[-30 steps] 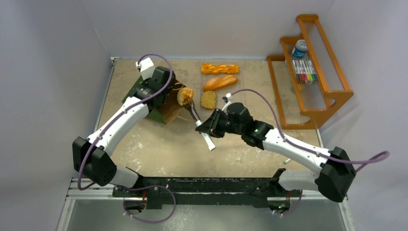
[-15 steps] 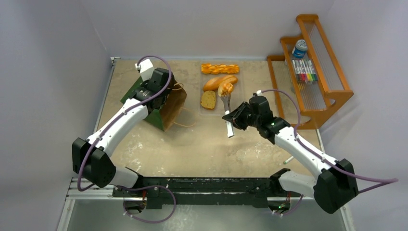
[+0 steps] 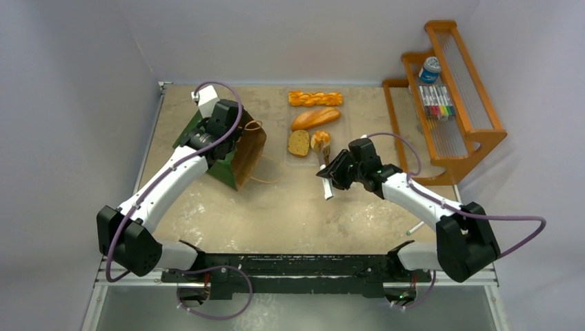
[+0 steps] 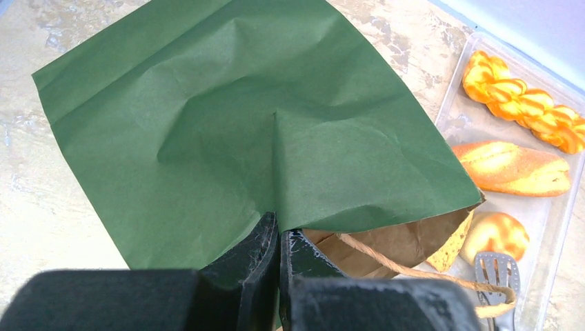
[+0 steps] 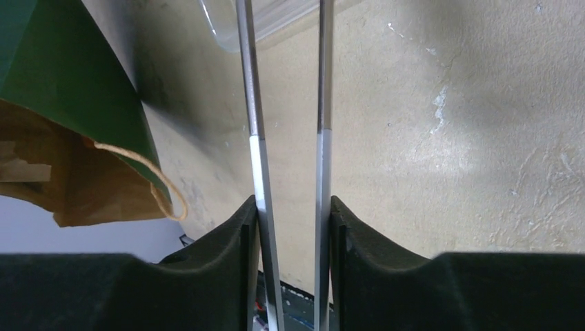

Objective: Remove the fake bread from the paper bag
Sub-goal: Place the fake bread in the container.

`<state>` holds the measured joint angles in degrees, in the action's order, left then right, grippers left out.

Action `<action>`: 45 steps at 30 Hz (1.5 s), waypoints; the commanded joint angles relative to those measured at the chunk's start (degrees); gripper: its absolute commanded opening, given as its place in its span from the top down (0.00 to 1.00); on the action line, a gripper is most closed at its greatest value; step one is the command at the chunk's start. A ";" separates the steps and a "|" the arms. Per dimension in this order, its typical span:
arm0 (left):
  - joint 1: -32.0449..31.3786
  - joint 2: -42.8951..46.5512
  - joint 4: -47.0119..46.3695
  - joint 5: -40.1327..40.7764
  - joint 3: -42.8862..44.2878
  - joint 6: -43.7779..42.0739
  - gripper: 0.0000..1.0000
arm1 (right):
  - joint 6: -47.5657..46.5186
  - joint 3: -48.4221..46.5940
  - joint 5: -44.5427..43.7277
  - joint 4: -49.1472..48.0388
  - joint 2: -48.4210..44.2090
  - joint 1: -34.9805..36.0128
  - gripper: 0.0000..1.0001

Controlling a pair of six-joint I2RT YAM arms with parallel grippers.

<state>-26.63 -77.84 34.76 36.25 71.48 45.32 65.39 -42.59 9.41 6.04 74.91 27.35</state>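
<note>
Jaws: your L pair pinches paper bag [image 3: 243,157] rim, upper left; R pair grips tongs [image 5: 250,103], bun [image 3: 319,141] at tips.

- Bun [image 3: 319,141]: earlier held in the tongs [image 3: 326,181] at the mouth of the bag [image 3: 241,153]; now on the tray [image 3: 343,143], just beside the round slice [image 3: 299,143].
- Right gripper [image 3: 330,176]: moved from beside the bag to the tray's near edge.
- Tongs: arms now spread wider.
</note>
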 commanded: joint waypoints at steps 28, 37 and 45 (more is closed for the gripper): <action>1.34 0.32 -3.00 -1.04 2.63 -2.52 1.00 | -4.18 -1.19 -2.03 6.06 -14.05 -0.48 0.59; 3.50 0.93 -1.88 -7.45 2.79 -7.65 1.00 | -8.47 -4.31 -0.58 5.77 -20.27 -0.38 0.59; 3.63 0.58 0.36 -10.55 4.34 -9.61 1.00 | -10.56 -9.50 2.13 3.75 -17.35 5.23 0.59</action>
<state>-23.46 -77.89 35.53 27.53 72.58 37.80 57.12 -46.78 9.15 13.82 56.31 29.36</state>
